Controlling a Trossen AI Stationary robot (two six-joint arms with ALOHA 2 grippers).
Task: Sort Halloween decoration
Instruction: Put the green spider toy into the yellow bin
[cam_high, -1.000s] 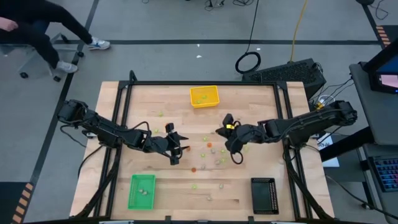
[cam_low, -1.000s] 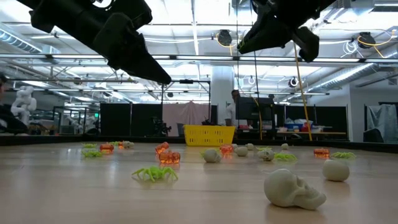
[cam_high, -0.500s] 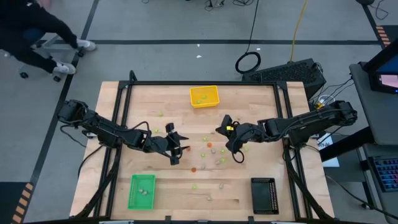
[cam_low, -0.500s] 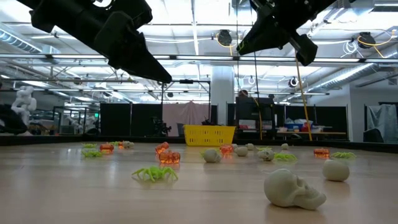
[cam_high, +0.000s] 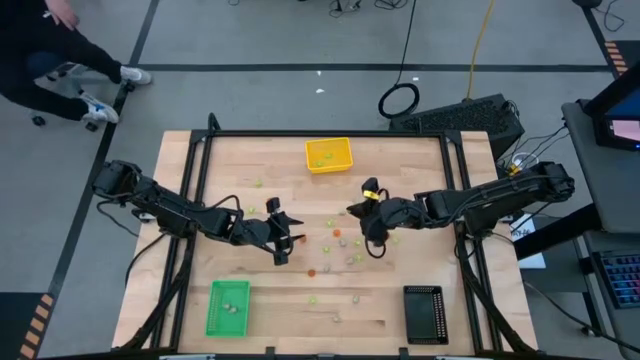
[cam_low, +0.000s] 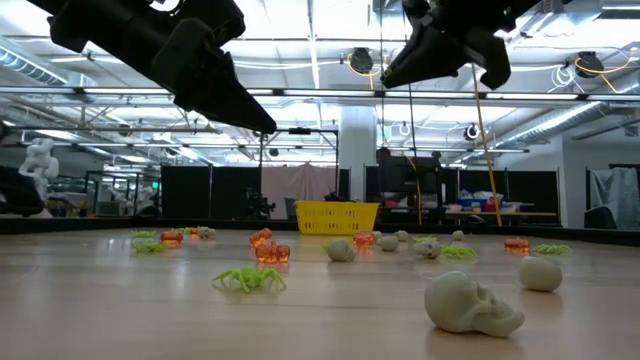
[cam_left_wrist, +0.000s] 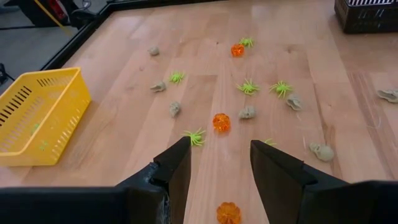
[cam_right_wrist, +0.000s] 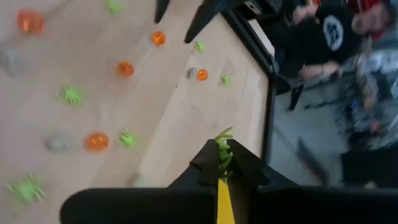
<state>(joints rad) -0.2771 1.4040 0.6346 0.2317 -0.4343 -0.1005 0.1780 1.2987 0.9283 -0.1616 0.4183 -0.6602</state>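
Observation:
Small Halloween decorations lie scattered on the wooden table's middle: orange pumpkins (cam_left_wrist: 221, 122), light green spiders (cam_low: 249, 279) and beige skulls (cam_low: 470, 304). My left gripper (cam_left_wrist: 221, 146) hangs open above them, left of the middle (cam_high: 288, 240), with nothing between its fingers. My right gripper (cam_high: 354, 212) hovers right of the middle, well above the table, shut on a light green spider (cam_right_wrist: 223, 149). In the low view both grippers (cam_low: 262, 122) (cam_low: 395, 72) show high above the pieces. My right gripper pinches the light green spider between its two fingertips (cam_right_wrist: 239, 163). The spider's legs (cam_right_wrist: 222, 135) stick out past the tips. The fingers slant down toward the table's left, and the spider is lifted clear of the table.
A yellow tray (cam_high: 328, 155) stands at the table's far middle, a green tray (cam_high: 228, 307) at the near left with a few pieces in it, a black tray (cam_high: 424, 314) at the near right. A person (cam_high: 50, 45) moves beyond the far left corner.
My right gripper has rolled about its own axis while staying in place, still shut on the spider. My left gripper has kept still. The person beyond the far left corner has shifted.

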